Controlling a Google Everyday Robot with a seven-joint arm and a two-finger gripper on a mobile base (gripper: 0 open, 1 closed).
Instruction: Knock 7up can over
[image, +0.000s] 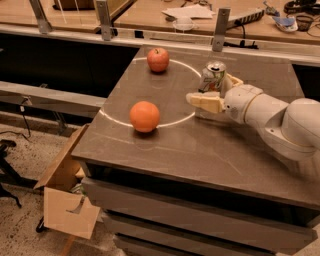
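Observation:
The 7up can (213, 77), silver-white with green and red markings and a shiny top, stands on the brown table (200, 145) at the right edge of a white painted circle (186, 66). It leans slightly. My gripper (215, 90) reaches in from the right on a white arm (280, 117). It is open. One cream finger (204, 101) lies in front of the can's base and the other finger (234, 80) shows just right of the can. The can's lower part is hidden behind the front finger.
An orange (145, 116) sits at the circle's near edge. A red apple (158, 59) sits at its far edge. A wooden counter (150, 20) with clutter runs behind the table. An open cardboard box (67, 200) stands on the floor at the lower left.

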